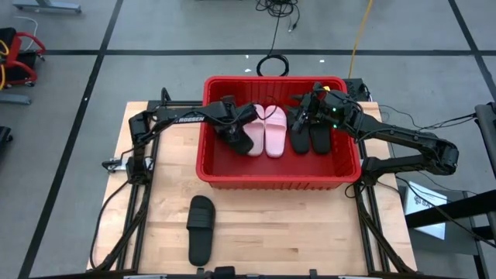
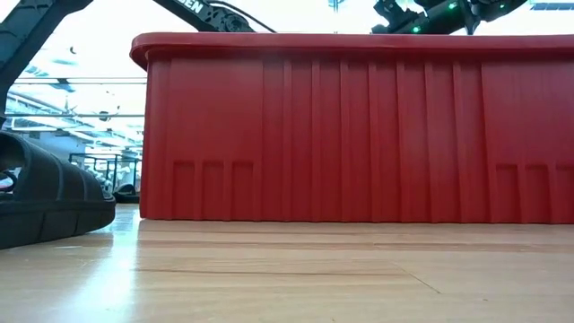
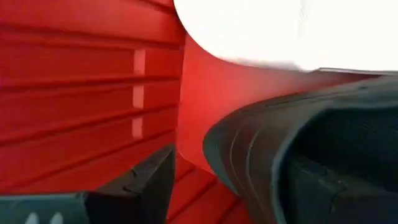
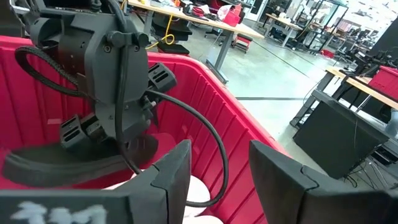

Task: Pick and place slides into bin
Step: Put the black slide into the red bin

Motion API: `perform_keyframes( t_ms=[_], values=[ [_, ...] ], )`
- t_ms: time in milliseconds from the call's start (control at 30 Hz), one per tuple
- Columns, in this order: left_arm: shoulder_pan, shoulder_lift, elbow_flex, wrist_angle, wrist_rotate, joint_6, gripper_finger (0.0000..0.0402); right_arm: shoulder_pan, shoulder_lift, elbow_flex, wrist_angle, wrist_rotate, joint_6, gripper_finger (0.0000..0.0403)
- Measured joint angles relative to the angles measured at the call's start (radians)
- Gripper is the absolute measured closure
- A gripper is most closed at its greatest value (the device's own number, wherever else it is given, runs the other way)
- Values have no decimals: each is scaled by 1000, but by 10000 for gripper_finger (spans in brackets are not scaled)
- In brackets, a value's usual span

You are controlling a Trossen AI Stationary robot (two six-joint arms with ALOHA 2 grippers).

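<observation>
High view: left claw grips a black slide inside the bin; right claw hovers open.

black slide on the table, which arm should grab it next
Left, probably. The black slide lies on the table in front of the bin, toward the left arm's side. The left claw is busy with another black slide inside the bin, though; the right claw is open but farther away.
</observation>
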Motion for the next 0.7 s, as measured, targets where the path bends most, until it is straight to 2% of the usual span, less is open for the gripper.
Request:
perform_keyframes(
  t_ms=[100,267,500,700],
  values=[
    [-5,0,0,22,-53,88,167,0,0,0,1,0,0,252],
    [-20,0,0,75,-156,161,212,2,0,0,2,0,14,252],
    [-43,0,0,113,-133,213,261,2,0,0,2,0,15,252],
    [-51,0,0,83,-123,154,269,2,0,0,0,0,15,252]
  ],
)
